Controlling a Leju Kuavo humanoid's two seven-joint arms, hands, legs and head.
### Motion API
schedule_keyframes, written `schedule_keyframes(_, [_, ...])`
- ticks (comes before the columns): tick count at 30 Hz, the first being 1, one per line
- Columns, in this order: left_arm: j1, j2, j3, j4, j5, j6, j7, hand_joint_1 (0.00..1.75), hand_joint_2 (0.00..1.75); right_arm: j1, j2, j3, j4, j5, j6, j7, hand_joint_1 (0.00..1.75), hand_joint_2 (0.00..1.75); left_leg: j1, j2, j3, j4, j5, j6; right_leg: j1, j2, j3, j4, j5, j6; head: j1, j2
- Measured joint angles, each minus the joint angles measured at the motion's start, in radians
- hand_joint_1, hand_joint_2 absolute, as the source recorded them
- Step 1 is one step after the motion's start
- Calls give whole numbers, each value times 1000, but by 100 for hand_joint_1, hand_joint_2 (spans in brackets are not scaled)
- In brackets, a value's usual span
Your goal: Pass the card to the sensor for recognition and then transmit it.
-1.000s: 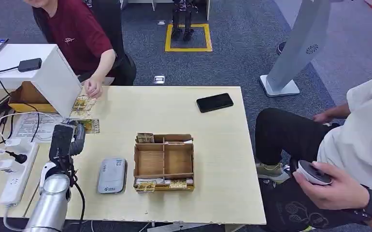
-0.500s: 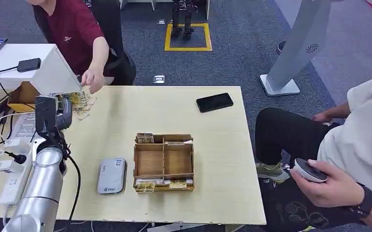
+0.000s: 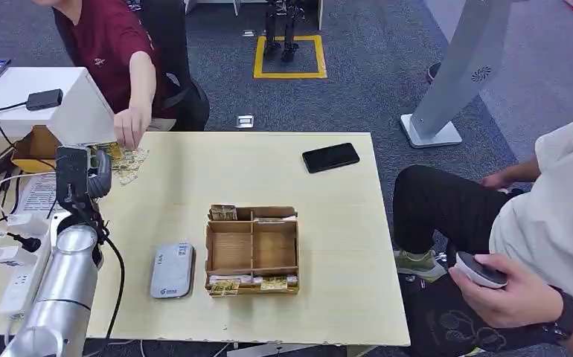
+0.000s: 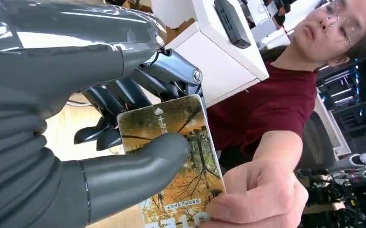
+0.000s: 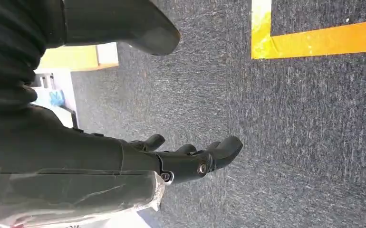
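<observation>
My left hand is raised over the table's far left corner. It pinches a card printed with yellow autumn trees between thumb and fingers. The card points toward a person in a maroon shirt, whose hand grips its other end. That person's hand sits just beyond mine. The grey sensor lies flat on the table near its front edge, well behind my left hand. My right hand hangs over grey carpet, its fingers apart and holding nothing.
A cardboard organizer with cards in its slots stands mid-table beside the sensor. More cards lie near the white box. A black phone lies far right. A power strip and cables run along the left. Another person sits at the right.
My left arm rose a little higher and carried the card toward the far left corner. The person's hand left the loose cards and took hold of the card's free end.
</observation>
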Motion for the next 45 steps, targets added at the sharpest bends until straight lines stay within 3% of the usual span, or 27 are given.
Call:
schedule_keyframes(7, [0,7,0,9,0,-2,-9,175,175,0,0,0,0,0,1,1,0,175,0,0,-1,0,0,0,0,0,-1,0,0,0,0,0])
schedule_keyframes(8, [0,7,0,11,-1,-2,-12,0,175,0,0,0,0,0,1,0,0,175,0,0,-1,0,0,0,0,0,-1,0,0,0,0,0])
schedule_keyframes(23, [2,24,0,16,-1,19,-16,0,175,-1,0,0,0,-1,-2,5,0,175,0,0,-1,0,0,0,0,0,-1,0,0,0,0,0])
schedule_keyframes(34, [21,37,0,-1,-11,-3,-27,0,175,0,0,0,0,-10,-4,-7,0,175,0,1,-1,0,0,0,0,1,-1,0,0,0,0,0])
schedule_keyframes(36, [74,51,-7,-56,-24,-52,-76,0,175,0,0,0,0,-20,-3,-11,0,175,0,3,-1,0,0,0,0,4,-2,0,0,0,0,0])
schedule_keyframes(39, [206,74,-34,-216,5,-200,-154,0,175,7,0,-3,0,-34,0,1,0,175,0,5,-1,0,-2,0,0,7,-3,0,0,0,0,0])
schedule_keyframes(41, [305,85,-62,-342,14,-265,-205,0,175,13,0,-8,0,-46,2,2,0,175,0,5,-3,0,-3,1,0,6,-4,0,-1,1,0,0])
schedule_keyframes(45, [465,125,-106,-554,-47,-261,-278,0,175,18,0,-21,0,-60,2,-10,0,175,0,6,-3,0,-4,1,0,7,-5,0,-1,0,1,0])
